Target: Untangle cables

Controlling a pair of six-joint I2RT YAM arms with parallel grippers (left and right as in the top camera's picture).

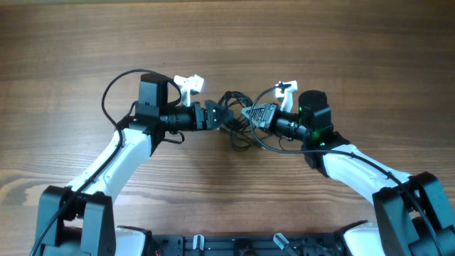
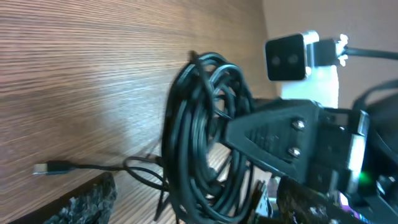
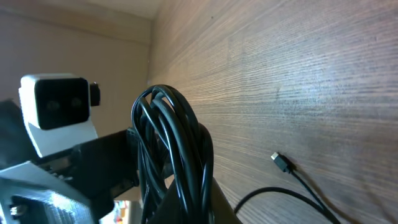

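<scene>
The cables (image 1: 233,119) are a small bundle of thin black cords, held off the wooden table between my two grippers. In the left wrist view the coil (image 2: 199,124) stands between my left gripper's (image 2: 193,202) spread fingers, which are open around it. My right gripper (image 1: 250,115) is shut on the coil from the other side and shows as a black wedge (image 2: 280,137). In the right wrist view the cords (image 3: 171,137) run over my right gripper's finger (image 3: 202,208). A loose strand with a small plug (image 3: 281,162) lies on the table (image 2: 42,168).
The wooden table (image 1: 227,43) stretches all around. The left arm's (image 1: 128,149) thick black wire loops (image 1: 114,89) at its wrist. A loose strand (image 1: 274,148) curves below the right gripper. The arm bases stand at the front edge.
</scene>
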